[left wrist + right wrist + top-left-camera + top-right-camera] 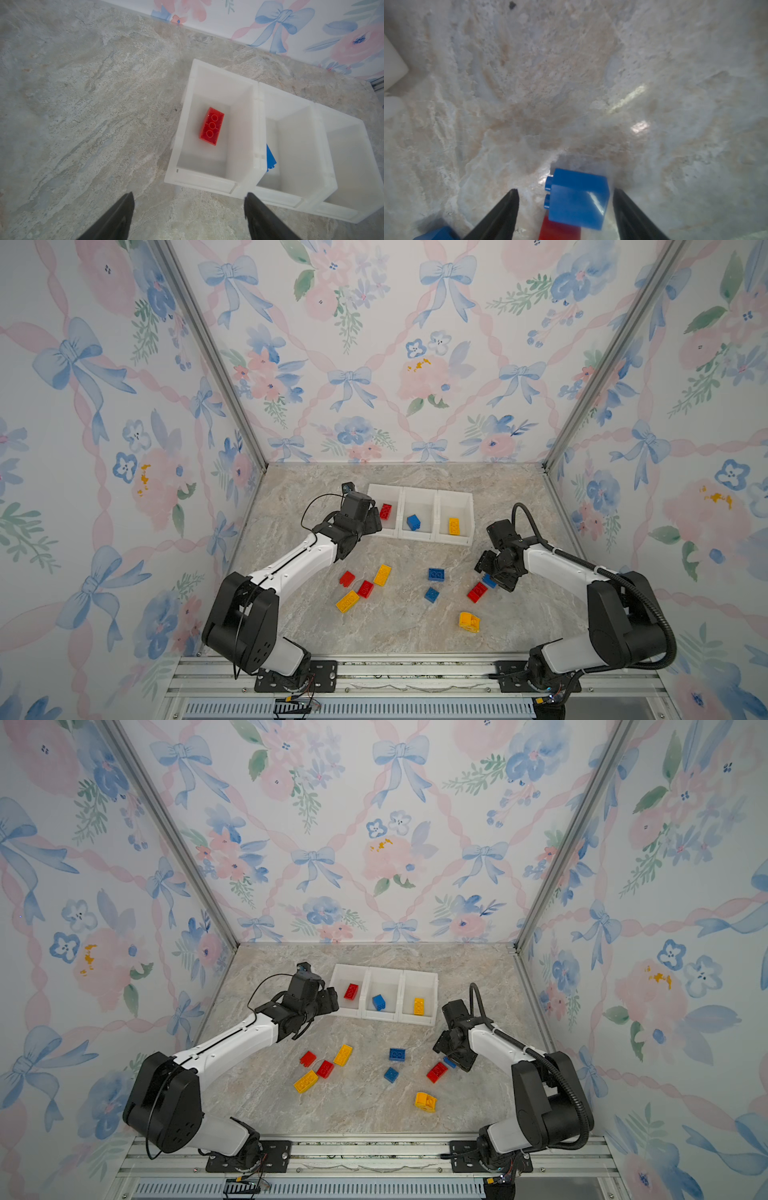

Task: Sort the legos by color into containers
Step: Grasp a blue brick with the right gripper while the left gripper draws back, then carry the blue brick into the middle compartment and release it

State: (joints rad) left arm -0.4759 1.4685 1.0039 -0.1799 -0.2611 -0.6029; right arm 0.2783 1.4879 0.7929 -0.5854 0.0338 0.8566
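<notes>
**Three legos binned, nine loose**

The containers [402,506], three white open bins joined in a row, each hold one piece. A red oblong [385,511] lies studs down in the left bin, a blue brick [413,522] in the middle, a yellow oblong [454,526] in the right.

In front of the left bin, a red pair [365,588] and a yellow pair [382,575] cluster close. In front of the middle, a blue pair [436,574] lies apart. In front of the right bin, a tipped blue cube [577,199] touches a loose red oblong [477,592]. A lone yellow piece [469,622] lies farthest out.

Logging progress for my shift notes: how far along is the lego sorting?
Done: one red brick, one blue brick and one yellow brick, each in its own bin. In hand: right end effector straddles a second blue brick. Remaining: eight more loose bricks.
</notes>
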